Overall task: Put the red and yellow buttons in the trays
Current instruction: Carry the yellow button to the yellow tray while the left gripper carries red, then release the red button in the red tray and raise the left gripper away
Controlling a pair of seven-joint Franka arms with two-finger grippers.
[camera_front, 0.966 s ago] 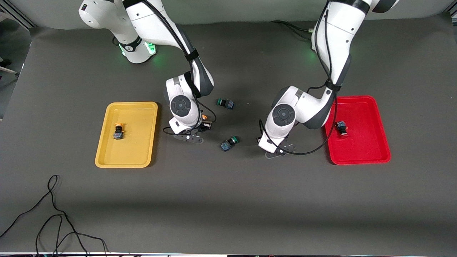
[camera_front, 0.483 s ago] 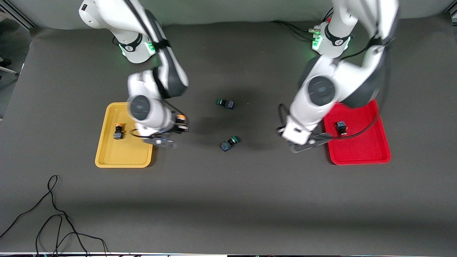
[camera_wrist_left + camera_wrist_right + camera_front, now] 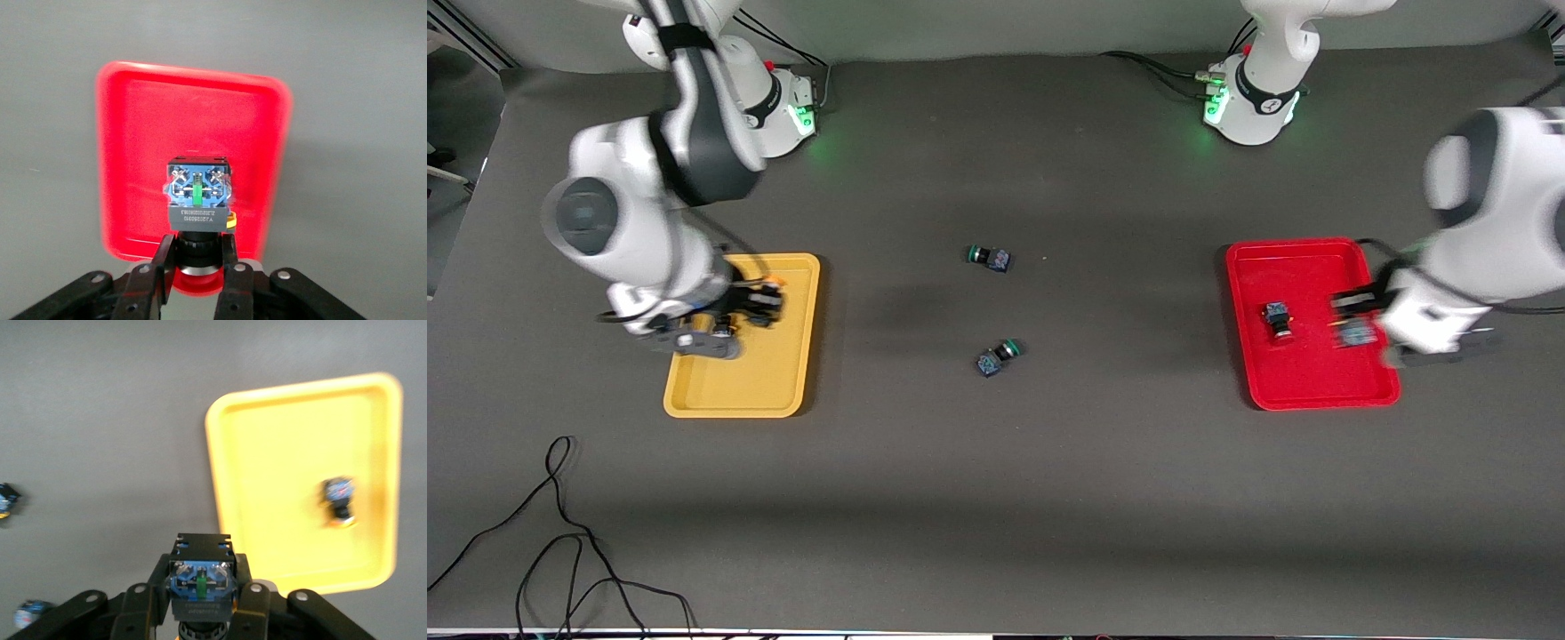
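A: Where is the right hand (image 3: 758,302)?

B: Up over the yellow tray (image 3: 740,391), near the rim at the edge farthest from the front camera. Its fingers are clamped on a button with an orange-yellow cap (image 3: 772,283). In the right wrist view the button's blue-grey base (image 3: 200,579) sits between the two fingers, pointing outward.

A: Anything lying in that tray?

B: One more yellow-capped button (image 3: 339,501), on its side on the tray floor. From the front the right arm covers most of it.

A: And the left hand (image 3: 1354,320)?

B: Over the red tray (image 3: 1303,391), toward the edge at the left arm's end of the surface. It is closed on a switch as well. The left wrist view shows the fingers (image 3: 160,267) pinching the black barrel, with the square base (image 3: 199,193) facing out. A small orange-yellow bit shows beside the base. I cannot tell its cap colour.

A: What lies in the red tray?

B: A red-capped button (image 3: 1278,320), on its side near the middle.

A: And the middle of the surface?

B: Two green-capped switches, well apart from both trays. One (image 3: 989,258) lies farther from the front camera, the other (image 3: 998,357) nearer.
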